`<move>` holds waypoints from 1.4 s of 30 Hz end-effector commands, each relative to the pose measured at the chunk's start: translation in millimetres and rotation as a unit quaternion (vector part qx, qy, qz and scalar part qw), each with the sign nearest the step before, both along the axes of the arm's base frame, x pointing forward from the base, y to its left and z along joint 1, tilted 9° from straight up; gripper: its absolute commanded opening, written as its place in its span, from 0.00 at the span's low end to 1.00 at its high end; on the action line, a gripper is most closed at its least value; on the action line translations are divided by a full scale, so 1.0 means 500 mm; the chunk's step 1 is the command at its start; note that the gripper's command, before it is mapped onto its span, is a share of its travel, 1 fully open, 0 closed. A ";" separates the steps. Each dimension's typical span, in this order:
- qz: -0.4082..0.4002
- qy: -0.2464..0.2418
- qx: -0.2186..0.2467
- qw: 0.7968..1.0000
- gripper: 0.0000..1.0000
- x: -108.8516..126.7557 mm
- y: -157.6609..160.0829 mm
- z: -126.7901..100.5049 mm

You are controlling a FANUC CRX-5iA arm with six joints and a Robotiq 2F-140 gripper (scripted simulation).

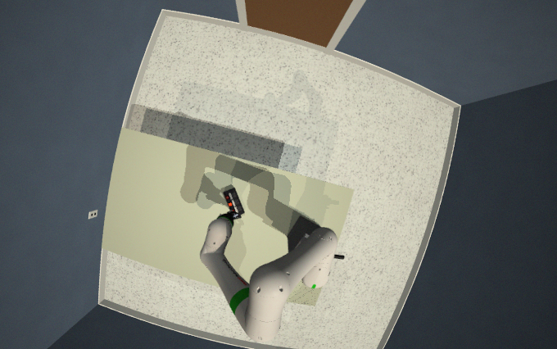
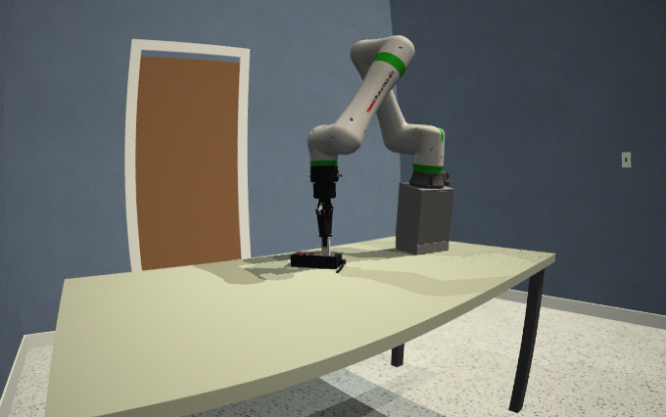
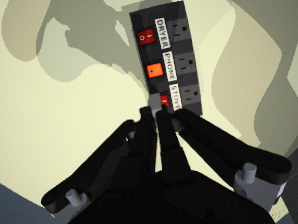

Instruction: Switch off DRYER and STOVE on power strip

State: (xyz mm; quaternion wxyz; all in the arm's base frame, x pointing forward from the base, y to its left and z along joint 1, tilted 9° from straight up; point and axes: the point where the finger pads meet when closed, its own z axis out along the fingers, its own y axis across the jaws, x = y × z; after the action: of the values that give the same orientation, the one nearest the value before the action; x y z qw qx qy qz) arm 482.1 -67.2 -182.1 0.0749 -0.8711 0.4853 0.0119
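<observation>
Red FANUC lettering runs along the arm (image 2: 374, 97); strip labels readable.
</observation>
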 end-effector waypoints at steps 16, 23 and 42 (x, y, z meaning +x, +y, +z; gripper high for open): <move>0.000 0.000 0.000 1.000 0.00 -0.002 -0.005 0.032; 0.000 0.000 0.000 1.000 0.00 -0.004 -0.010 0.069; 0.000 0.000 0.000 1.000 0.00 -0.005 -0.012 0.077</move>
State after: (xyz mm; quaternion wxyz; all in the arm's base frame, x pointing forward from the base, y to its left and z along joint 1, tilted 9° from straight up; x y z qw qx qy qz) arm 479.5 -72.8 -143.5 0.0746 -0.8710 0.4853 0.0123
